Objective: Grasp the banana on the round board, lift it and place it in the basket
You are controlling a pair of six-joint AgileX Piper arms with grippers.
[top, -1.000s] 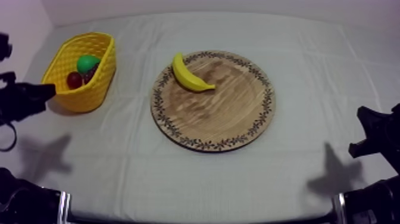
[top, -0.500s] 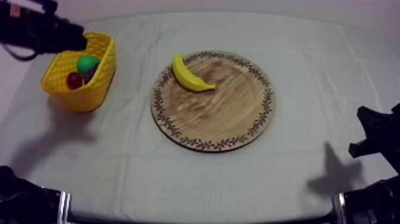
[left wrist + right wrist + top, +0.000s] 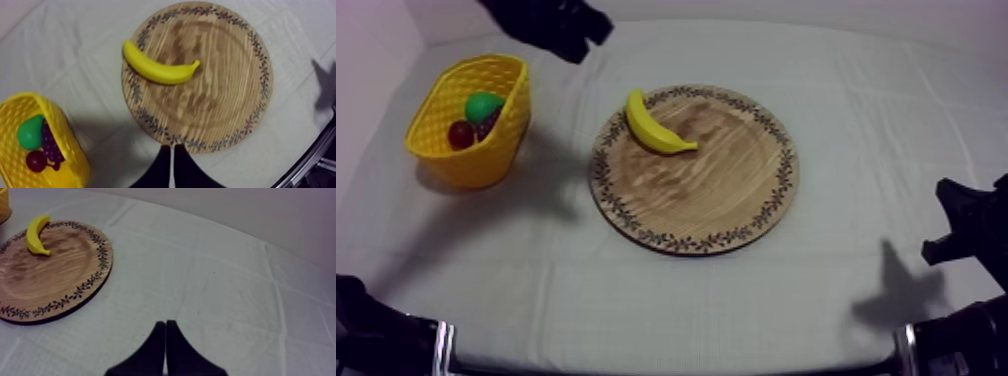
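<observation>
The yellow banana [image 3: 654, 125] lies on the upper left part of the round wooden board [image 3: 716, 190], its tip pointing towards the board's middle. My left gripper [image 3: 576, 42] hangs high over the cloth, behind the gap between the board and the yellow basket [image 3: 486, 160]. In the left wrist view its fingers [image 3: 162, 167] lie together as a narrow wedge, shut on nothing, above the board's rim [image 3: 150, 125], with the banana [image 3: 160, 70] farther off. My right gripper [image 3: 165, 330] is shut too and rests at the table's right side [image 3: 948, 220].
The basket [image 3: 67, 145] stands at the table's left and holds a green pear [image 3: 30, 132], dark grapes [image 3: 50, 145] and a small red fruit [image 3: 36, 161]. Grey-white cloth lies open around the board [image 3: 45, 283].
My left arm has swung from the table's left edge up over the basket and on to the right, towards the board. The banana and my right arm have not moved.
</observation>
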